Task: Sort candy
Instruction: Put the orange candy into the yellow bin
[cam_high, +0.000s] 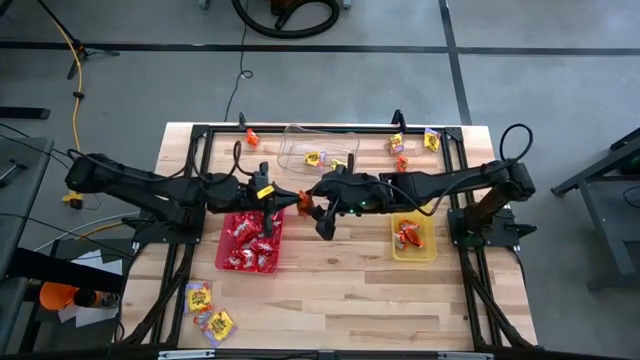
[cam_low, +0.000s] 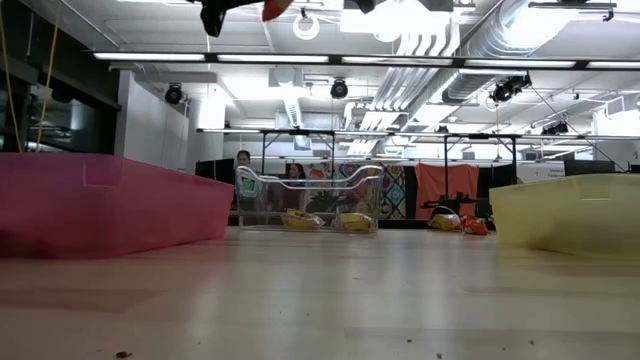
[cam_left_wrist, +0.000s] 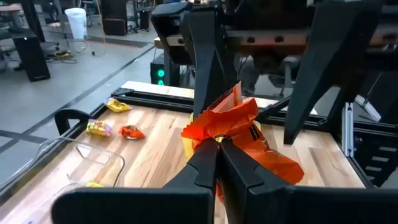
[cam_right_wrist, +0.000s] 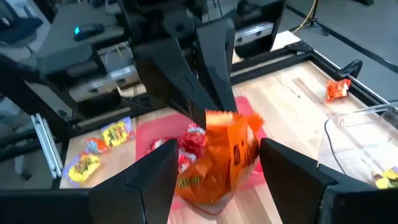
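high: overhead, straight down on the whole pale wooden desk (cam_high: 340, 290)
low: desk-top level, facing the room
wrists: close, facing each other, sharing one crinkled orange candy packet (cam_left_wrist: 227, 127)

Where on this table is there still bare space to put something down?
Bare wood lies between the red tray and yellow tray, and along the near edge right of the loose candy. It is crowded mid-table, where both end effectors meet over an orange packet.

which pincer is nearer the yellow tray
Right. The right pincer hangs open over the table's middle, nearer the yellow tray. The left pincer, shut on an orange candy, is a little farther, just past the red tray's corner.
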